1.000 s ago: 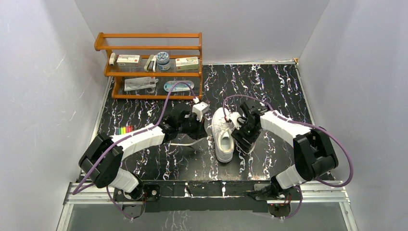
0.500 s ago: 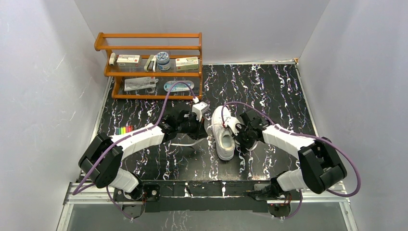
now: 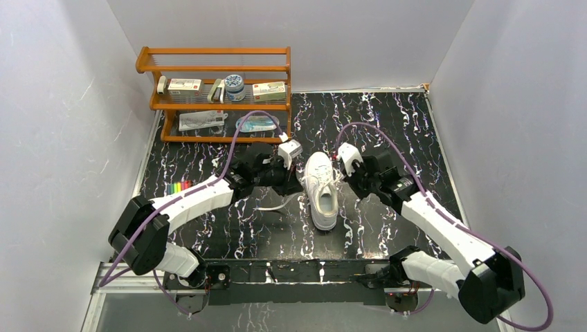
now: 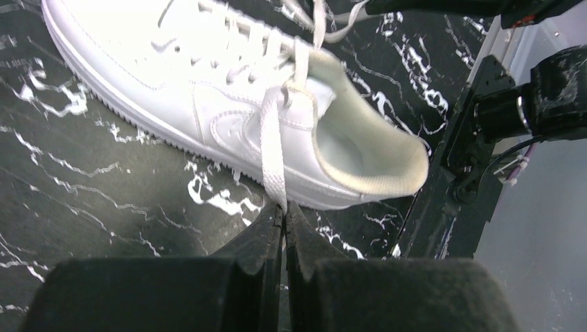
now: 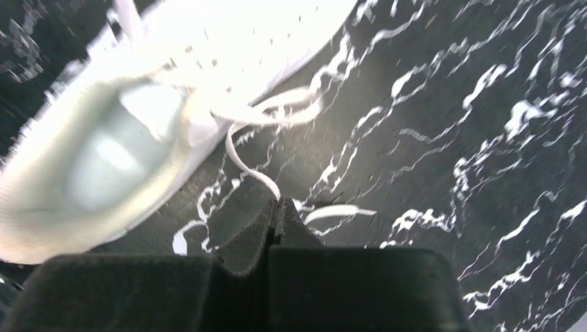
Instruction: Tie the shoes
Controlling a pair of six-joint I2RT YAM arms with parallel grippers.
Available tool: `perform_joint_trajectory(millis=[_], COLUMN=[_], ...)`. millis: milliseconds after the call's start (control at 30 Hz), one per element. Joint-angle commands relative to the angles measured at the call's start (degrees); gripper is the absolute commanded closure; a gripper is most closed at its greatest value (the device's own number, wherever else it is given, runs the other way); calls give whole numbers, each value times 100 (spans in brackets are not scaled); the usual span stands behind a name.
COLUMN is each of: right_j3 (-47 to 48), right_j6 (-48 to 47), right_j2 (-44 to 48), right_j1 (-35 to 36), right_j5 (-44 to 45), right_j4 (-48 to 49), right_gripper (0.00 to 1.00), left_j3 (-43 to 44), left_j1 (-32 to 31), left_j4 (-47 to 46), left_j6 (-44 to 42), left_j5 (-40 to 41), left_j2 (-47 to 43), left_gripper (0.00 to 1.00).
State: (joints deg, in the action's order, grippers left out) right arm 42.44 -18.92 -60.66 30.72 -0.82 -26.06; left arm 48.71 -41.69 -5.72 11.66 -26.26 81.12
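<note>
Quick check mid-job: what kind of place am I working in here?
Most likely a robot test cell, not a home: plain white panel walls box in a black marble-patterned tabletop, a metal mounting rail runs along its near edge, and a wooden rack holds small props.

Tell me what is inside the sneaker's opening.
Only the pale lining shows inside the sneaker; nothing else lies in the heel end. The toe end of the interior is hidden beneath the laces and the upper.
</note>
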Motion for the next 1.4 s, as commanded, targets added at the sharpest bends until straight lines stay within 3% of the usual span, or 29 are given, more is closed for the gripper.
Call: perform_joint_trajectory(millis=[0, 167, 633, 867, 1367], right_j3=[391, 891, 1339, 1342, 1344], right_j6=[-96, -972, -1023, -870, -973], right_j2=[321, 382, 405, 176, 139], right_j1=[3, -1, 0, 2, 4], right_j5=[-726, -1961, -2800, -2939, -2194], right_j4=[418, 395, 488, 733, 449], right_gripper=[100, 100, 100, 100, 100], left_j3=[497, 902, 965, 1006, 783], left_j1=[12, 3, 4, 2, 4], left_j4=[-9, 162, -796, -1112, -1972], left_j6=[-320, -904, -1140, -1048, -504], left_j5=[-265, -511, -1185, -1420, -1784], left_j2=[-59, 161, 365, 583, 897], left_gripper=[100, 100, 100, 100, 100])
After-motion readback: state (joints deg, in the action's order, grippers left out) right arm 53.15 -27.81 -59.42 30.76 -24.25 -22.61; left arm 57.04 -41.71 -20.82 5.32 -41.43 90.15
